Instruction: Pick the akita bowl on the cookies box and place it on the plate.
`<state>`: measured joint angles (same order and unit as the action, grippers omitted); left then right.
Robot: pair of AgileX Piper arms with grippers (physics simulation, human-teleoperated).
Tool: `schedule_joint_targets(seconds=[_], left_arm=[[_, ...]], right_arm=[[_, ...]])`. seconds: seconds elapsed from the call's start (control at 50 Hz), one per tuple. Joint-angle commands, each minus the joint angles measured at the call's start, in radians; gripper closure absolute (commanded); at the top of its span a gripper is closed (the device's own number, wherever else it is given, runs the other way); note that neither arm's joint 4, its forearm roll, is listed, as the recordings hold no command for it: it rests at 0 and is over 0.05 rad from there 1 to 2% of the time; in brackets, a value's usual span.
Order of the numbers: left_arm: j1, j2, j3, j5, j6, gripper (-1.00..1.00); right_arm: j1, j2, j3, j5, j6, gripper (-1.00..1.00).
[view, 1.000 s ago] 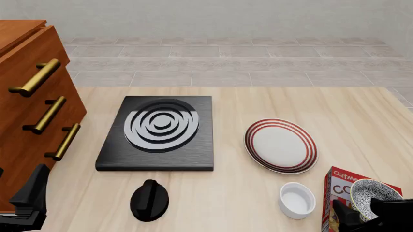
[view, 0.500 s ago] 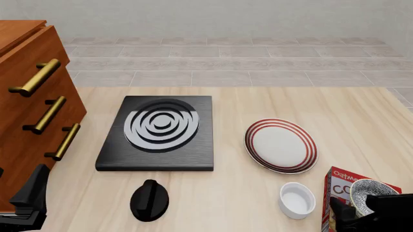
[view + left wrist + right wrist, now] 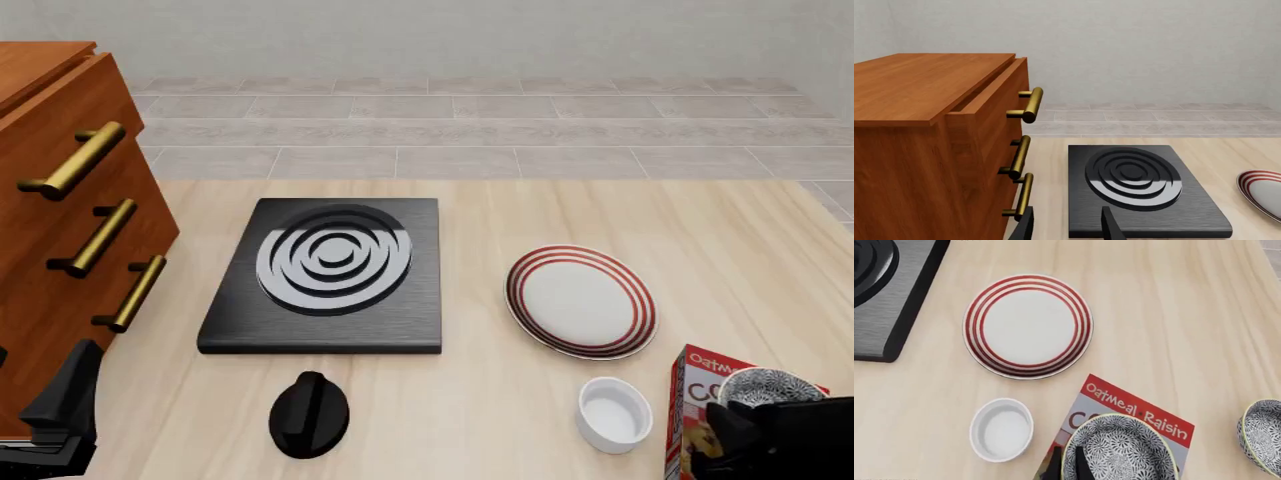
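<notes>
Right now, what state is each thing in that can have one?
akita bowl: upright, empty, on the cookies box.
cookies box: lying flat.
plate: empty.
small white bowl: upright, empty.
top drawer: slightly open.
left gripper: open, empty.
right gripper: at the akita bowl's rim; grip unclear.

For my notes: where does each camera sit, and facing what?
Front view: high behind the arms, looking forward-down over the table; left gripper and right gripper nearest.
Left wrist view: low, facing stove and drawer cabinet; own fingertips show.
Right wrist view: looks down on akita bowl atop cookies box; fingers straddle its rim.
All share the plate.
</notes>
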<state>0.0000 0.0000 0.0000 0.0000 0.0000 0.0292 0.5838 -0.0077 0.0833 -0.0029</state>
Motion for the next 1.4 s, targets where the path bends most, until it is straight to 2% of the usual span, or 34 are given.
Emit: schedule_joint_targets(seconds=[0.02, 0.06, 0.12, 0.14, 0.16, 0.22, 0.24, 0.3, 0.36, 0.46, 0.56, 0.8, 1.0, 1.4], left_arm=[[0.000, 0.000, 0.000, 0.000, 0.000, -1.00], [0.000, 0.000, 0.000, 0.000, 0.000, -1.00], [0.000, 0.000, 0.000, 0.000, 0.000, -1.00], [0.000, 0.000, 0.000, 0.000, 0.000, -1.00], [0.000, 0.000, 0.000, 0.000, 0.000, -1.00], [0.000, 0.000, 0.000, 0.000, 0.000, -1.00], [0.000, 0.000, 0.000, 0.000, 0.000, -1.00], [0.000, 0.000, 0.000, 0.000, 0.000, -1.00], [0.000, 0.000, 0.000, 0.000, 0.000, -1.00], [0.000, 0.000, 0.000, 0.000, 0.000, -1.00], [0.000, 0.000, 0.000, 0.000, 0.000, -1.00], [0.000, 0.000, 0.000, 0.000, 0.000, -1.00], [0.000, 0.000, 0.000, 0.000, 0.000, -1.00], [0.000, 0.000, 0.000, 0.000, 0.000, -1.00]], right_arm=[[-0.003, -0.054, 0.008, 0.021, -0.071, 1.00], [-0.001, -0.078, 0.008, 0.021, -0.087, 1.00], [0.000, -0.087, 0.007, -0.002, -0.153, 1.00], [0.000, -0.087, 0.007, -0.002, -0.153, 1.00], [0.003, -0.057, 0.002, -0.035, -0.184, 1.00], [0.004, -0.032, -0.020, -0.051, -0.206, 1.00], [0.005, -0.035, -0.028, -0.051, -0.231, 1.00], [0.010, -0.021, -0.042, -0.057, -0.245, 1.00], [0.016, 0.006, -0.077, -0.072, -0.289, 1.00], [0.032, 0.055, -0.131, -0.089, -0.311, 1.00], [0.048, 0.131, -0.156, -0.151, -0.303, 1.00], [0.090, 0.154, -0.214, -0.153, -0.307, 1.00], [0.120, 0.237, -0.254, -0.198, -0.327, 1.00], [0.228, 0.479, -0.382, -0.285, -0.460, 1.00]])
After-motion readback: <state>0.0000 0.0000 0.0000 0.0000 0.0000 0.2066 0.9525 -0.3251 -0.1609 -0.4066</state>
